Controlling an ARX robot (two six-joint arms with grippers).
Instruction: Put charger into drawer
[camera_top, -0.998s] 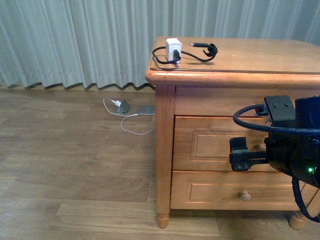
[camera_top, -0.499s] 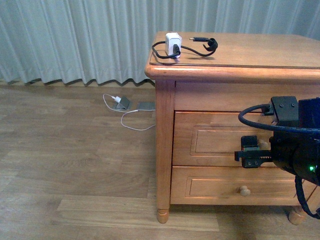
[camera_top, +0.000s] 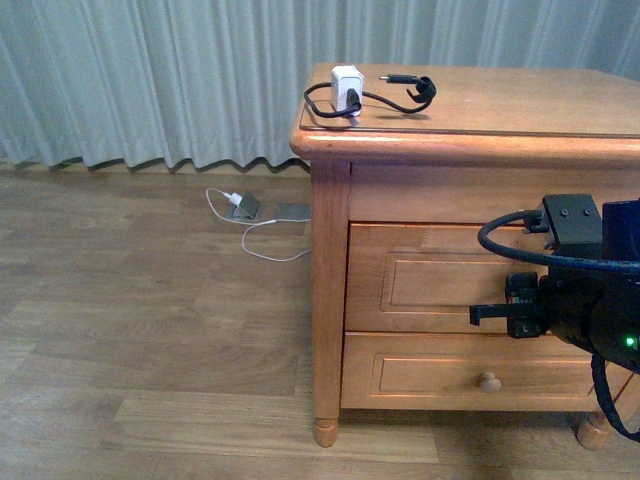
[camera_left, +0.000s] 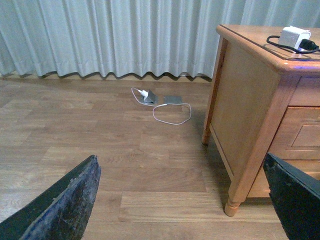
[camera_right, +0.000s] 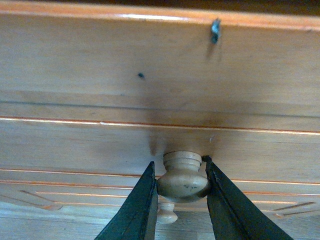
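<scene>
"Off to the left, is the left pincer (camera_left: 180, 159) carrying anything?"

"No. Its jaws stand wide apart over bare floor, with nothing between them. Further right on the floor, by the curtain, lies a white-cabled charger (camera_top: 245, 210), which is not the one wanted."

"Where is the charger (camera_top: 347, 88), then?"

"On the dresser's top surface (camera_top: 520, 110), at its front left corner, untouched. The white cube stands upright. Its black cable (camera_top: 400, 107) loops out to the right, so the whole thing stretches left to right, and the connector (camera_top: 398, 78) points back left toward the cube."

"And the drawer (camera_top: 430, 280)?"

"It looks fully shut. The right pincer (camera_right: 182, 175) is narrowed onto its knob (camera_right: 183, 182), a finger pressed against each side."

"So how much is done?"

"Only the grip, by the look of it. The robot has yet to pull the drawer out, fetch the charger, drop it inside, and probably push the drawer closed. The lower drawer (camera_top: 430, 375) is not involved."
</scene>
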